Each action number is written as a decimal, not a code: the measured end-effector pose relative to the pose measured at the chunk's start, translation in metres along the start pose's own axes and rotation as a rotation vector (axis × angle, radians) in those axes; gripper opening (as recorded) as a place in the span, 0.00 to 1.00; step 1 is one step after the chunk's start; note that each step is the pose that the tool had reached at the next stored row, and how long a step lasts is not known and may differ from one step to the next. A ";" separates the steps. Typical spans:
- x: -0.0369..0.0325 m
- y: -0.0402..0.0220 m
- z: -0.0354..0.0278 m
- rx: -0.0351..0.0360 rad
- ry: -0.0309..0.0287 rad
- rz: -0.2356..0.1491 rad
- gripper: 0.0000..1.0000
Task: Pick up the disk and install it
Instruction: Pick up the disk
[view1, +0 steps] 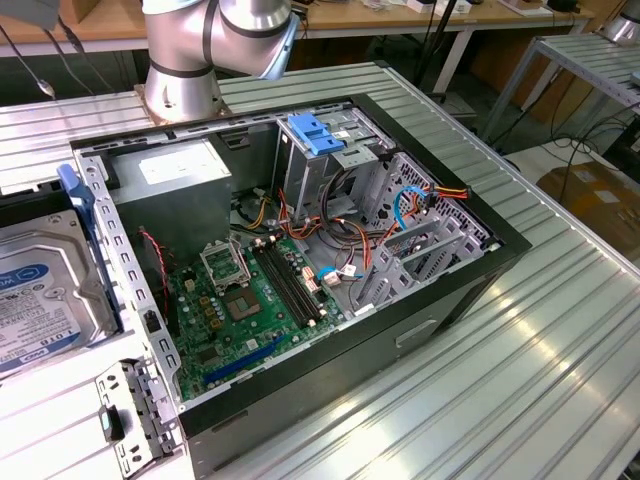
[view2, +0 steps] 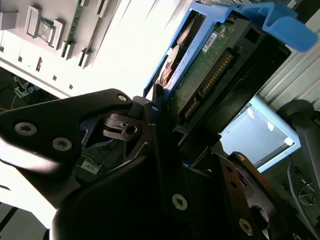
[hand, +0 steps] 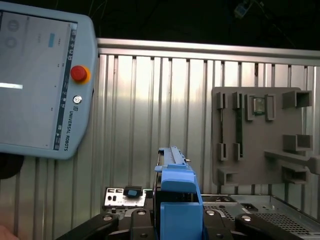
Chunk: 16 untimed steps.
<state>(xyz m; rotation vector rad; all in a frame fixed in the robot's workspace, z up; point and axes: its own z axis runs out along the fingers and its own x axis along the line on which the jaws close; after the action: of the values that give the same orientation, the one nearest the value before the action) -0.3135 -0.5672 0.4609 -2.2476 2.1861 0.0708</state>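
In the exterior view, an open case (view1: 450, 310) was seen lying on the ribbed metal counter (view1: 570, 350), with the arm (view1: 185, 60) based beyond its far side. Inside the case, a green motherboard (view1: 240, 300) was laid flat and a grey power supply (view1: 175, 185) was set in the far left corner. A light-blue latch (view1: 318, 133) was fitted on top of the drive cage at the far side. Red, yellow and blue cables (view1: 420, 200) were bundled to the exterior view's right of that cage. The disk (view1: 40, 290) was found at the exterior view's left edge, outside the case and just beside its left wall, with the label side shown. Its blue carrier (view1: 72, 195) was turned towards the case. A small grey plate (view1: 135, 420) was seen near the case's near left corner.

In the second wrist view, the gripper (view2: 185, 135) was seen clamped on the disk, whose green circuit board was turned to the camera. One of the black fingers (view2: 160, 150) was pressed against the carrier's edge. A pale tray (view2: 55, 60) holding a chip was seen beyond.

In the first wrist view, the carrier was seen edge-on, gripped between the fingers. Beyond it, a pendant (hand: 37, 85) with a red button (hand: 79, 73) was laid on the counter. The grey tray was placed well apart from the pendant.
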 end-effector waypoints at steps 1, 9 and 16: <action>0.0003 -0.0001 0.0000 0.0001 0.0000 0.000 0.36; 0.0030 -0.0004 -0.0001 0.0000 0.0000 0.000 0.36; 0.0061 -0.0005 -0.0003 0.0000 0.0001 0.000 0.36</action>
<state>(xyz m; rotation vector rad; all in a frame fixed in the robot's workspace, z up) -0.3128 -0.5733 0.4609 -2.2478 2.1861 0.0707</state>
